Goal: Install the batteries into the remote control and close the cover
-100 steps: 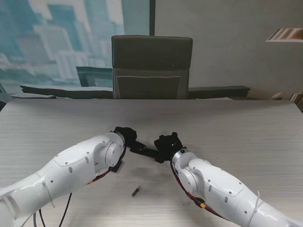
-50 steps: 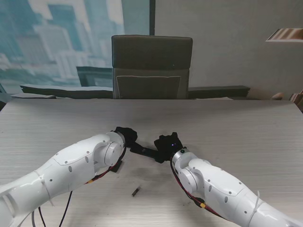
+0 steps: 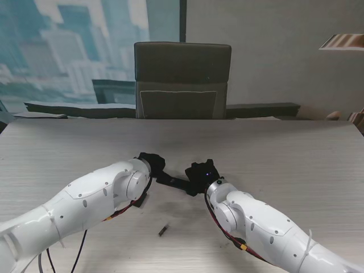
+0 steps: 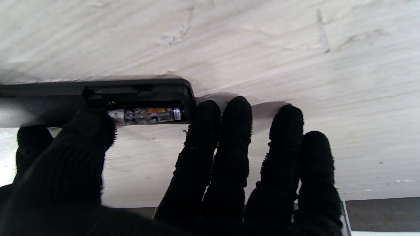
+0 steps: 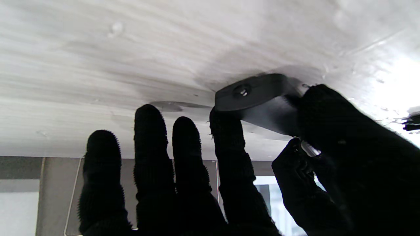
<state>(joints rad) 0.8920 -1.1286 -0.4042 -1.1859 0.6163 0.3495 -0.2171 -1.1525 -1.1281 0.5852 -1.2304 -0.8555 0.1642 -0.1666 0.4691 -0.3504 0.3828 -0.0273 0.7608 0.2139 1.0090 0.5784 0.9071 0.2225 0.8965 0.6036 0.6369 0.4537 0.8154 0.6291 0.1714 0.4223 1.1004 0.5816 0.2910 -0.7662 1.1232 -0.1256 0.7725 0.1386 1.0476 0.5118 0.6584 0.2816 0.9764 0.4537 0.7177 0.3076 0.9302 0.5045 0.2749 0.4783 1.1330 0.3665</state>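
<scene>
From the stand's view, my left hand (image 3: 150,161) and right hand (image 3: 201,175) meet at the middle of the desk (image 3: 296,159) on either end of the black remote control (image 3: 172,181), while a small battery (image 3: 164,230) lies loose on the desk nearer to me. In the left wrist view, my left thumb (image 4: 88,137) presses at the open battery compartment, where one battery sits in the slot (image 4: 146,114), and my other fingers are spread beside the remote's end, touching it. In the right wrist view, my right hand pinches the remote's other end (image 5: 259,98) between thumb and index finger, the remaining fingers extended and apart.
</scene>
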